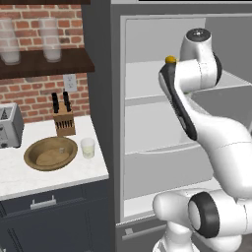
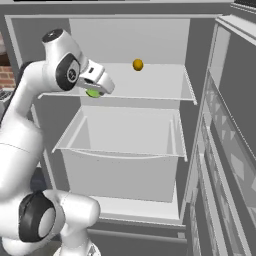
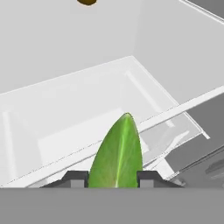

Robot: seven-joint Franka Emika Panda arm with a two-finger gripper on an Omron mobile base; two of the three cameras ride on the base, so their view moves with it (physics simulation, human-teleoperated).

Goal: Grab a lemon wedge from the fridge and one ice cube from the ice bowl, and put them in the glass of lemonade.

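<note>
The fridge (image 1: 147, 128) stands open, its pale shelves (image 2: 150, 85) showing. My gripper (image 3: 113, 180) is inside at the upper shelf's front left, shut on the lemon wedge (image 3: 118, 153), a green-yellow sliver standing between the two fingertips. From the right base view the lemon wedge (image 2: 93, 93) peeks out under the hand (image 2: 96, 80). On the counter to the left lie the brown ice bowl (image 1: 50, 153) with a tiny pale ice cube (image 1: 61, 150) in it, and beside it the small glass of lemonade (image 1: 87, 147).
A small orange-yellow round fruit (image 2: 137, 64) sits at the back of the upper shelf. Below it is a pale drawer (image 2: 125, 145). The fridge door (image 2: 230, 130) hangs open on the right. A toaster (image 1: 10, 125) and knife block (image 1: 64, 120) stand on the counter.
</note>
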